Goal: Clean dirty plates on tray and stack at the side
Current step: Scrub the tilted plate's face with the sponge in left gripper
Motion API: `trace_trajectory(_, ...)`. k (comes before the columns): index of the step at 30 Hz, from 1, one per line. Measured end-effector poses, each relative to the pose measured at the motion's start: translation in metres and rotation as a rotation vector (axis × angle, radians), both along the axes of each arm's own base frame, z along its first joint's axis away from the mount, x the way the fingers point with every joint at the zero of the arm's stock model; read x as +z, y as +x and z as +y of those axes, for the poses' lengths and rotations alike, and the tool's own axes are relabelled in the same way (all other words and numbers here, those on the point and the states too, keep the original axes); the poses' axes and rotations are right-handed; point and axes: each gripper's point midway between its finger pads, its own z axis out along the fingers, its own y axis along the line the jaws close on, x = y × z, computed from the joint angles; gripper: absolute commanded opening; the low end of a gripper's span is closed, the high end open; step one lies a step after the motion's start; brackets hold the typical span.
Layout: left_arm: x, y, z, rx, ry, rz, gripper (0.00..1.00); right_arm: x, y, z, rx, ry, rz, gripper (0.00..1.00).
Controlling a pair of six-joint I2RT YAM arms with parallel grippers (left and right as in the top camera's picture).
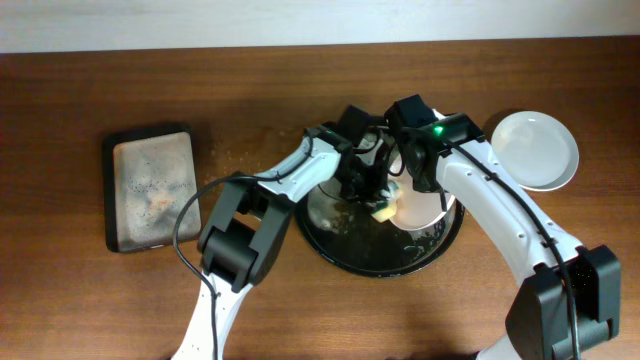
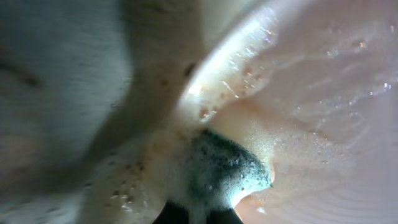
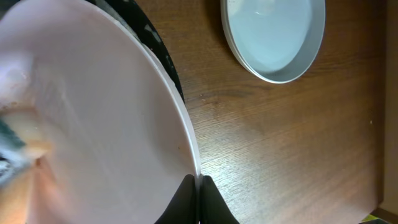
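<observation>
Closest to my left wrist camera sits the sponge (image 2: 224, 171), dark green and thick with foam. It is pinched between my left jaws, whose dark tips only just show at the bottom edge; they are closed down on it as far as it allows. Its foamy face presses against the inside of the plate (image 2: 323, 124), which is wet, pale and flecked with bubbles and small brownish specks. My right jaws are clamped nearly together on that same plate's rim, one tip on either side of the thin white edge, low in the right wrist view. There the plate fills the left half, and the sponge pokes in at the far left. From overhead, the held plate lies over the right part of the tray (image 1: 372, 264), the big round black one, whose floor shows pale wet spots. Both my arms meet above it, one from the lower left, one from the lower right. To the right of the tray and apart from it, the other plates (image 1: 536, 150) rest on the wooden surface (image 1: 100, 90) — the right wrist view shows two rims, one nested in the other, both looking clean. Well off to the left lies a small rectangular dark tray (image 1: 150, 190) with a grey speckled lining.
</observation>
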Motion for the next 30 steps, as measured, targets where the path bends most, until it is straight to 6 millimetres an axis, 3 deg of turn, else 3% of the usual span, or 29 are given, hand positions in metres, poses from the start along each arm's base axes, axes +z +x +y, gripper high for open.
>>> trace_trajectory(8, -0.002, 0.043, 0.052, 0.138, 0.058, 0.007, 0.00, -0.001, -0.001, 0.001, 0.001, 0.007, 0.007, 0.04)
trace_trajectory(13, -0.004, 0.036, 0.063, 0.129, 0.158, -0.011, 0.00, -0.001, -0.001, 0.001, 0.001, 0.008, 0.007, 0.04)
trace_trajectory(19, -0.004, 0.032, 0.062, 0.097, 0.385, -0.199, 0.00, -0.001, -0.001, 0.001, 0.001, 0.007, 0.007, 0.04)
trace_trajectory(24, -0.003, 0.031, 0.068, 0.098, 0.437, -0.217, 0.00, -0.001, -0.001, 0.001, 0.001, 0.007, 0.008, 0.04)
trace_trajectory(27, 0.011, 0.038, 0.076, 0.116, 0.416, -0.226, 0.00, -0.001, -0.002, 0.001, 0.001, 0.006, 0.009, 0.04)
trace_trajectory(30, 0.051, 0.047, 0.053, 0.114, 0.244, -0.280, 0.00, -0.001, -0.002, 0.001, 0.001, 0.006, 0.010, 0.04)
